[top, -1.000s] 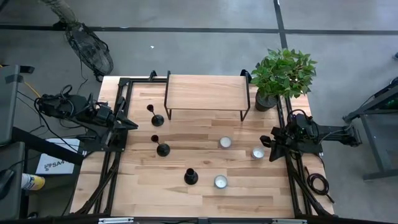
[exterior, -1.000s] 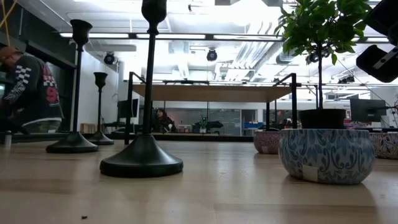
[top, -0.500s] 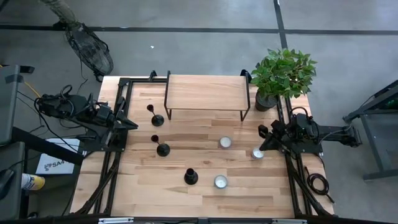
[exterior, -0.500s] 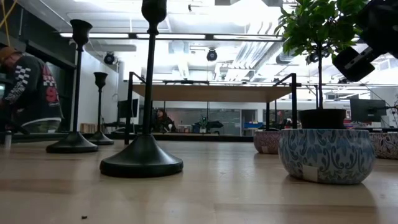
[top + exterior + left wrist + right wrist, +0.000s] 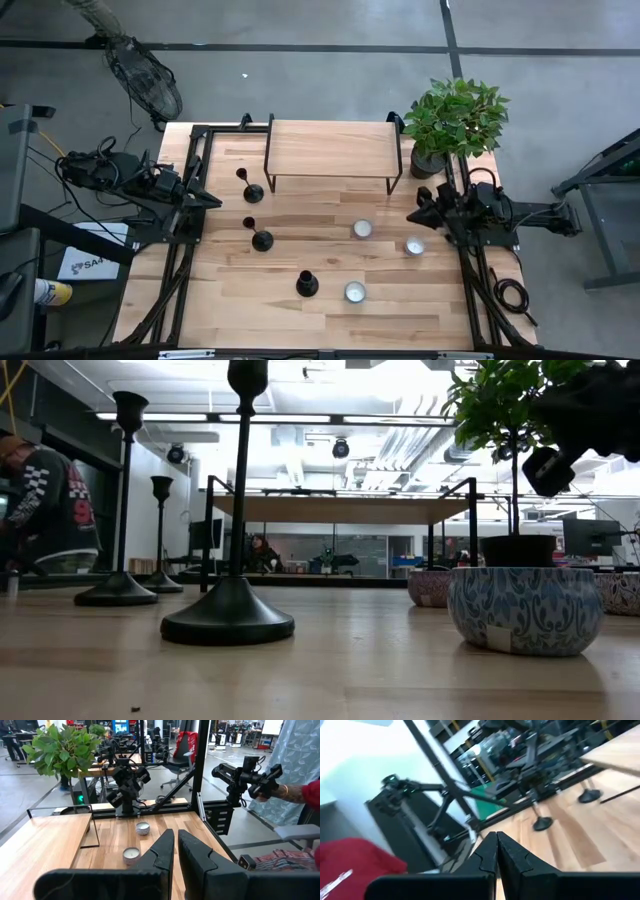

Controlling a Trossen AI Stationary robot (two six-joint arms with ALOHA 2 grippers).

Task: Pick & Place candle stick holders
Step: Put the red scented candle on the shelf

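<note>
Risk lies near the shelf [image 5: 331, 150]: the right gripper [image 5: 416, 211], pressed together and empty, could topple the potted plant. The left gripper [image 5: 207, 199] waits pressed together.

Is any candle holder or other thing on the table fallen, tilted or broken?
Nothing stands out. All three candle stick holders stand upright on their bases on the table. The three small candles sit flat, and the plant and the shelf stand straight.
</note>
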